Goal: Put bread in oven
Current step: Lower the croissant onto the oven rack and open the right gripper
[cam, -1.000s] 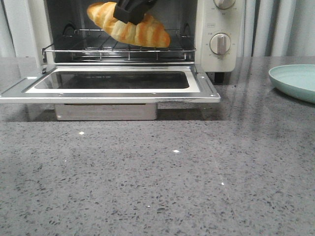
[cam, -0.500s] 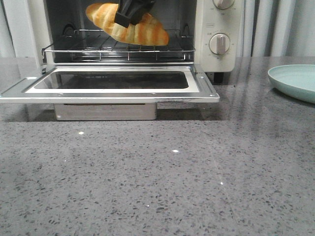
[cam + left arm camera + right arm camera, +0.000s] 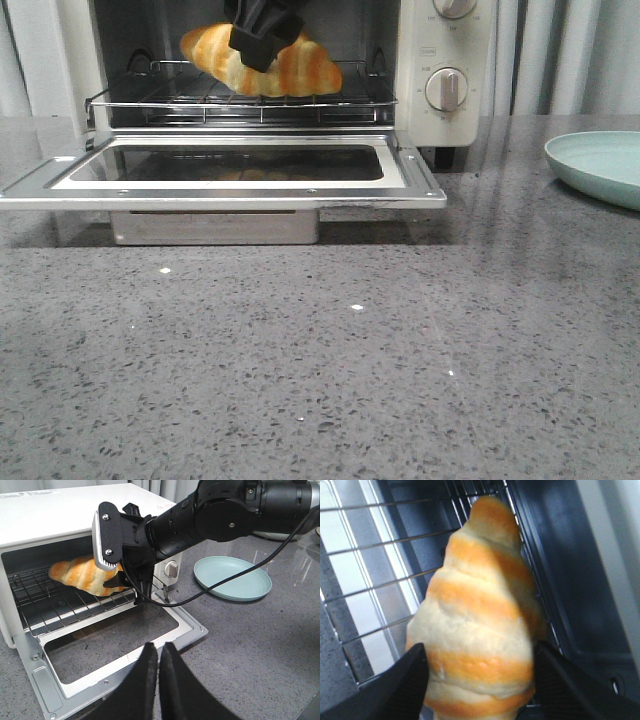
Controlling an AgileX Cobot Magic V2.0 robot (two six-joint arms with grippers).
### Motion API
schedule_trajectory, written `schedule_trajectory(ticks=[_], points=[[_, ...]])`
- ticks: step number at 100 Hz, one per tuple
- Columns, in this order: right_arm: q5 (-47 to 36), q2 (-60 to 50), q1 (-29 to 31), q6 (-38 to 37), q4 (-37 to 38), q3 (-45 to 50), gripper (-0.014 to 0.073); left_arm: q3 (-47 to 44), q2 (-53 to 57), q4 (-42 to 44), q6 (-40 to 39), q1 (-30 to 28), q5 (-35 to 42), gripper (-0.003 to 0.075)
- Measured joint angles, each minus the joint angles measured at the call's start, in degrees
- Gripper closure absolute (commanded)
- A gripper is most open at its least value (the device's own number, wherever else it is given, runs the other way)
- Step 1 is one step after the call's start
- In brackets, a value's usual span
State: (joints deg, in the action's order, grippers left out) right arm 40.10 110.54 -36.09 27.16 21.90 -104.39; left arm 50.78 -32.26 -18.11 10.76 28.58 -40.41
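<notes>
Croissant-shaped bread (image 3: pixel 262 62) is gripped mid-body by the right end effector (image 3: pixel 262 40), inside the toaster oven (image 3: pixel 75 540), at the wire rack (image 3: pixel 240 100). It should be lowered flat onto the rack before release, clear of walls. Left end effector (image 3: pixel 160 652) is closed, empty.

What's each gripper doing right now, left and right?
Left gripper: shut, empty, hovering in front of the open oven.
Right gripper: shut on the bread, held inside the oven above the wire rack.
</notes>
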Motion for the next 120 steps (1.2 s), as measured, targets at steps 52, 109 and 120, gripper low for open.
schedule_trajectory(ticks=[52, 109, 120], points=[[6.76, -4.05, -0.89, -5.08, -6.56, 0.0, 0.0169, 0.0, 0.13, 1.45, 0.0, 0.0, -0.38, 0.0741], [4.06, -4.71, -0.89, -5.24, -9.62, 0.0, 0.0046, 0.0, 0.13, 1.45, 0.0, 0.0, 0.38, 0.0741], [3.24, -4.71, -0.89, -5.24, -9.62, 0.0, 0.0046, 0.0, 0.13, 1.49, 0.0, 0.0, 0.38, 0.0741]])
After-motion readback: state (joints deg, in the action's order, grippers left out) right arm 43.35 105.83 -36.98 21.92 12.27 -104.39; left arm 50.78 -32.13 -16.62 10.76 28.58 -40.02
